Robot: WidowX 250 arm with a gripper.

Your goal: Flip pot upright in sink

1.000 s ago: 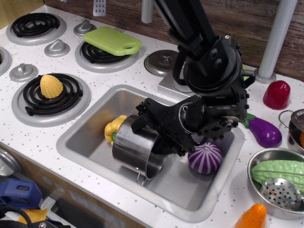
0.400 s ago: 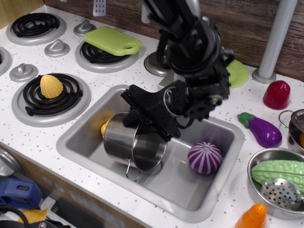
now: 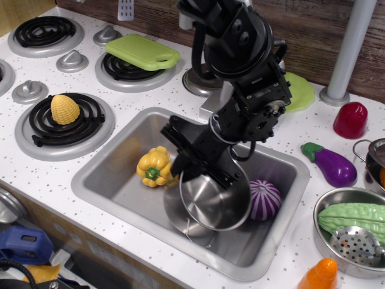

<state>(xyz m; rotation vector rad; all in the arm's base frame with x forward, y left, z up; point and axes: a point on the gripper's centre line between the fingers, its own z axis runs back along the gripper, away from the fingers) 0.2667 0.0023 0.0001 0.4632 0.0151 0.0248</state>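
The shiny steel pot [image 3: 212, 201] is in the sink [image 3: 102, 174], near its front middle. It is tilted, with its open mouth facing up and toward the front, and its bottom edge rests low against the basin floor. My black gripper [image 3: 201, 167] reaches down from the back and is shut on the pot's upper rim. A thin wire handle hangs at the pot's lower front. A yellow pepper [image 3: 154, 167] lies in the sink just left of the pot. A purple striped ball-shaped vegetable [image 3: 264, 198] lies just right of it, partly hidden by the pot.
A corn cob [image 3: 64, 109] sits on a left burner. A green cutting board [image 3: 142, 52] is on a back burner. On the right are an eggplant [image 3: 332, 167], a red vegetable [image 3: 351, 119] and a steel bowl [image 3: 329, 208] holding a green gourd. A grey post [image 3: 349, 48] stands behind them.
The gripper has swung the pot from lying on its side at the sink's left to the front middle, mouth turned upward. The yellow pepper is uncovered now.
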